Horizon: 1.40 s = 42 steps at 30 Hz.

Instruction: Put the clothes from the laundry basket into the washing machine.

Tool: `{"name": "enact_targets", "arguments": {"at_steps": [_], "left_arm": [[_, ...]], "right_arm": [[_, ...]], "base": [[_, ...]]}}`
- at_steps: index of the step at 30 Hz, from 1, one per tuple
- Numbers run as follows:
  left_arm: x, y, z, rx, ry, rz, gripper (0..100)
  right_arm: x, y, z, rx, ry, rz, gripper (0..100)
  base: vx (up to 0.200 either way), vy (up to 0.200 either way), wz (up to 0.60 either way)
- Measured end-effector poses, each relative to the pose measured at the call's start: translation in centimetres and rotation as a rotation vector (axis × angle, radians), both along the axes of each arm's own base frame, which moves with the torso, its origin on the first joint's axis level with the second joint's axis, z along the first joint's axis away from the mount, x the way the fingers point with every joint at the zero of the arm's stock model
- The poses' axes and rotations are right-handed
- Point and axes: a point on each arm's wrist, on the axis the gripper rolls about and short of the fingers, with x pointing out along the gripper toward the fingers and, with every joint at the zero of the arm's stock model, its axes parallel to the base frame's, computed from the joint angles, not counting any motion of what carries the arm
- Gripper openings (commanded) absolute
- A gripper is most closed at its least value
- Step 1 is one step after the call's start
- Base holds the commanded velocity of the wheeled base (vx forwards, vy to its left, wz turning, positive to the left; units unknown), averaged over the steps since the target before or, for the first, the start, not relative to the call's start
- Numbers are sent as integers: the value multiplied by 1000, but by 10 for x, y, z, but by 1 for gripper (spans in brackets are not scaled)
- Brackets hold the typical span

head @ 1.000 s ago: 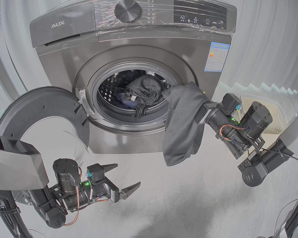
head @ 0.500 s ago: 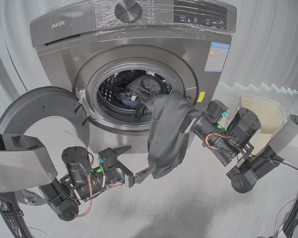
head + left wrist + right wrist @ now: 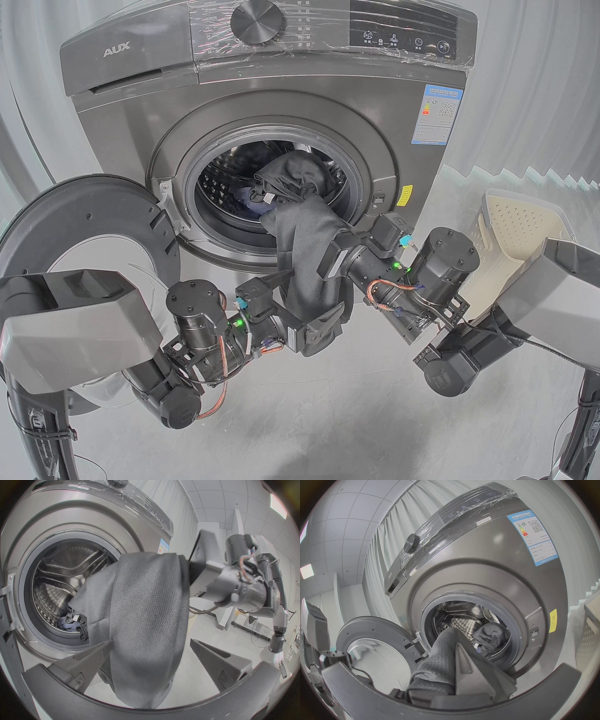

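A grey washing machine (image 3: 125,119) stands with its round door (image 3: 75,219) swung open to the left. Dark clothes (image 3: 290,178) lie in the drum (image 3: 59,583), heaped at the front lip. My right gripper (image 3: 325,250) is shut on a grey garment (image 3: 306,250) that hangs just in front of the drum opening, its top edge touching the lip. In the right wrist view the cloth (image 3: 440,661) is bunched around one finger (image 3: 470,670). My left gripper (image 3: 150,661) is open below, its fingers (image 3: 90,664) on either side of the garment's hanging lower part (image 3: 143,620).
A cream perforated laundry basket (image 3: 519,231) stands at the right beside the machine; its inside is hidden. Pale curtains hang behind. Bare grey floor (image 3: 350,412) lies in front of the machine. The open door takes up the space at the left.
My right gripper has carried the grey garment leftward to the drum opening. My left gripper has come up and to the right, and its open fingers now straddle the garment's lower end.
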Motion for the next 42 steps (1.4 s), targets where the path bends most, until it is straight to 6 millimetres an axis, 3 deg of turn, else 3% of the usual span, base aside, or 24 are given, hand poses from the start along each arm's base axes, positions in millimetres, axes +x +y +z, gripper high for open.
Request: {"name": "enact_targets", "arguments": {"at_steps": [9, 17, 22, 33, 34, 42], "left_arm": [[24, -11, -9, -33, -14, 58, 100], [43, -8, -17, -48, -19, 121, 100], [49, -2, -25, -38, -5, 141, 100], [53, 5, -37, -19, 21, 163, 100], [54, 5, -37, -19, 22, 164, 0], [58, 12, -36, -24, 19, 188, 0]], "right_arm": [[-9, 8, -4, 3, 25, 20, 0], [-25, 9, -6, -3, 56, 44, 0], [-37, 13, -4, -1, 63, 67, 0], [-42, 10, 4, 19, 53, 73, 0], [-42, 10, 5, 20, 52, 73, 0], [-38, 3, 6, 25, 53, 54, 0]], "base": [[0, 0, 0], [0, 0, 0], [0, 0, 0], [0, 0, 0], [0, 0, 0], [0, 0, 0]]}}
